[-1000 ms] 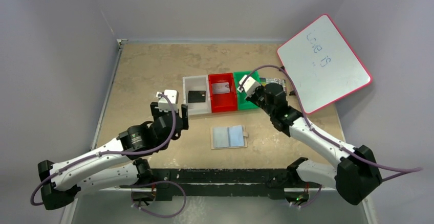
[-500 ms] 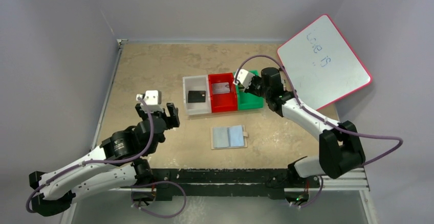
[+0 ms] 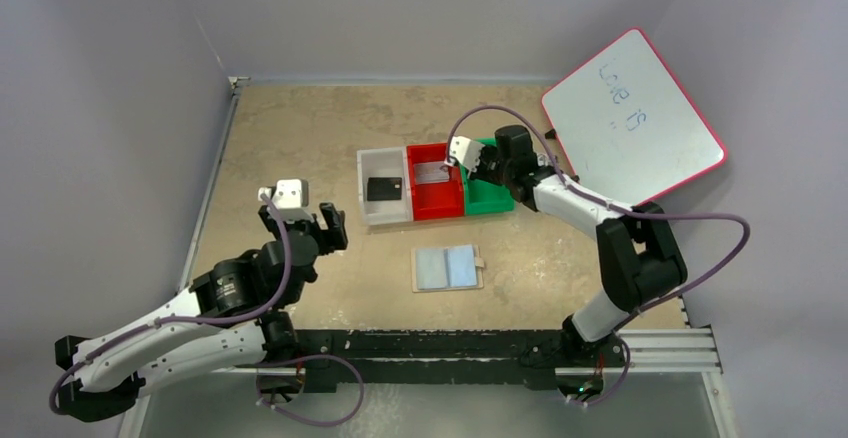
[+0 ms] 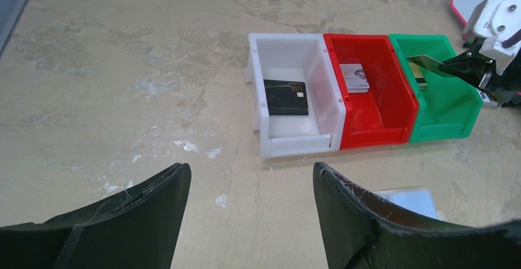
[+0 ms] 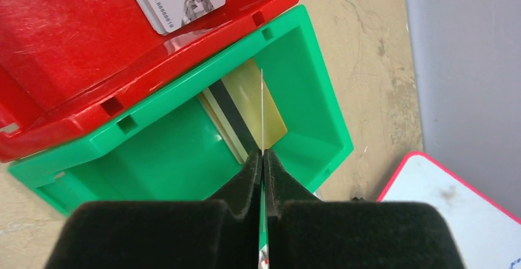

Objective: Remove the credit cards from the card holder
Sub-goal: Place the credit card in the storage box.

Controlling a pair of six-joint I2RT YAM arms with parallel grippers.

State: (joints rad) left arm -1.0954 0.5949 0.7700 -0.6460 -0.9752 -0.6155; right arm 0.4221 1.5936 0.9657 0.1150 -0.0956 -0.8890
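Pinching a thin card (image 5: 262, 106) by its edge, the right hand (image 5: 262, 157) is pressed tight on it, just over the green bin (image 5: 184, 94). A gold card (image 5: 273, 121) is inside that bin. The left hand (image 4: 250, 177) has its fingers wide apart and holds nothing. The card holder (image 3: 447, 268) lies open and flat on the tabletop (image 3: 300, 138), near the red bin (image 3: 436, 210).

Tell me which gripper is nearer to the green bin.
Right. The right gripper is just above the green bin, shut on a card over its inside. The left gripper is open, at the near left of the white bin, two bins away.
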